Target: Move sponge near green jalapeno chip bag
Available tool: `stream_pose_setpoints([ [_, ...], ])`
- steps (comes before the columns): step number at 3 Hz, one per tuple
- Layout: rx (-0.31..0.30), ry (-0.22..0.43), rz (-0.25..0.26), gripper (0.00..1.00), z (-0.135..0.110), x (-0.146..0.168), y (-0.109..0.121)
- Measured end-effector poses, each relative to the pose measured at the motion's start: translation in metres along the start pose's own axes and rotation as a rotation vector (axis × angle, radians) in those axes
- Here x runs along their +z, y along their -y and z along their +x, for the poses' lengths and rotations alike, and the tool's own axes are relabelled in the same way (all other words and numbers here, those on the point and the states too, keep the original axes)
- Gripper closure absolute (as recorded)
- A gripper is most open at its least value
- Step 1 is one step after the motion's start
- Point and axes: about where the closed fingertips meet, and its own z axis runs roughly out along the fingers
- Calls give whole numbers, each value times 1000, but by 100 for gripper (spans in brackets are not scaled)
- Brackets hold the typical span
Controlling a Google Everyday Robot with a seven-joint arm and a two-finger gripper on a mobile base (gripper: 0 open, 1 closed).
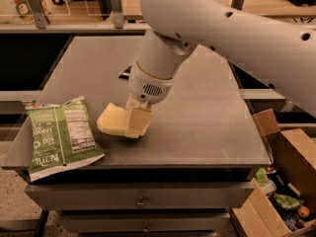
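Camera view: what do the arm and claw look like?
The arm is a thick, smooth white tube with small dark round holes along it and no loose cables visible. A tan ring circles the wrist, above a white housing with a small dark vent grille. The claw, at the sponge front left on the table, has blocky pale yellow fingers.

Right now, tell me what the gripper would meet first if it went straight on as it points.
The gripper points down, opening around the sponge; going straight on, it would likely press the sponge onto the table just below. Remaining gap is unclear.
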Motion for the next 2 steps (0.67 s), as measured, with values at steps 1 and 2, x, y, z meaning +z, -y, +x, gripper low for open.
stream_pose_setpoints([
  [1,-45,15,-27,13,-26,9,-7],
  [2,-67,23,-51,0,-41,19,-12],
])
